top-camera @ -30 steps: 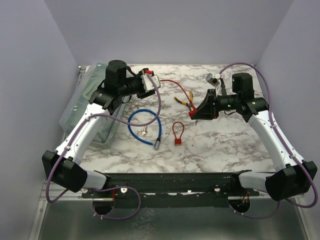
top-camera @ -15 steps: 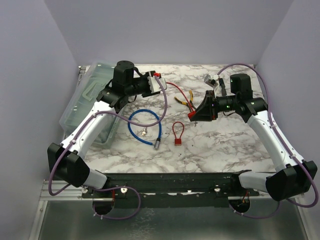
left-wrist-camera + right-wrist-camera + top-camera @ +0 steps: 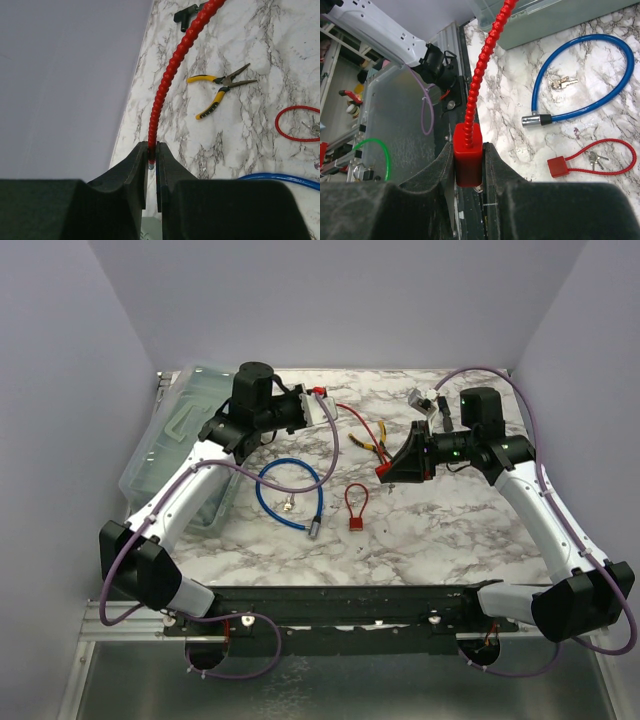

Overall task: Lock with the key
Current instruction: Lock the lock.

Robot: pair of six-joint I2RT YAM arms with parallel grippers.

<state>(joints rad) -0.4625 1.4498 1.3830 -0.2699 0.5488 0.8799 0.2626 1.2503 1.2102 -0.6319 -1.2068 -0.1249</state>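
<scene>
Two hands are holding a red cable lock over the table.
Left hand is pinching its cable tip, right hand is clamping its body; clear bin's contents unclear.

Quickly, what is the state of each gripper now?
Left gripper: shut on the red cable end.
Right gripper: shut on the red lock body.
</scene>
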